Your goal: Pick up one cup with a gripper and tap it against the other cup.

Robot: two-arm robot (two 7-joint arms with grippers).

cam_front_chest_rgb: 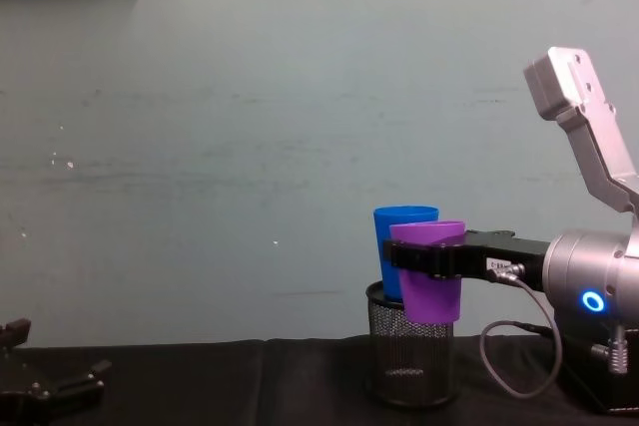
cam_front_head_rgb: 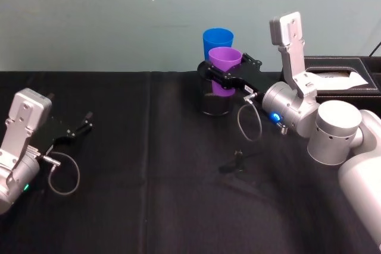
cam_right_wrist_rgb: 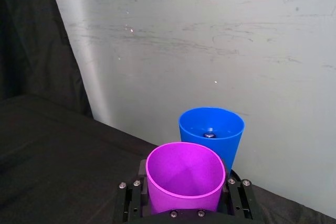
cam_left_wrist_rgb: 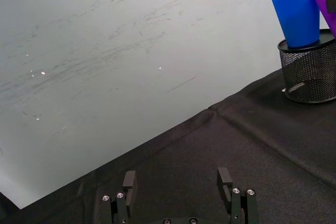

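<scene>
The purple cup (cam_front_head_rgb: 225, 65) hangs upright in the air, and my right gripper (cam_front_head_rgb: 228, 79) is shut on its wall. Right behind it the blue cup (cam_front_head_rgb: 217, 40) stands on a black mesh pen holder (cam_front_head_rgb: 213, 104). From the chest view the purple cup (cam_front_chest_rgb: 431, 276) overlaps the blue cup (cam_front_chest_rgb: 397, 231), rims close together; I cannot tell whether they touch. In the right wrist view the purple cup (cam_right_wrist_rgb: 184, 178) sits between the fingers with the blue cup (cam_right_wrist_rgb: 212, 132) just beyond. My left gripper (cam_front_head_rgb: 80, 129) rests open near the table's left side, far from both cups.
A black box (cam_front_head_rgb: 340, 78) with white paper on top stands at the back right, beside my right arm. A small dark object (cam_front_head_rgb: 237, 159) lies on the black cloth in front of the holder. A pale wall closes off the back.
</scene>
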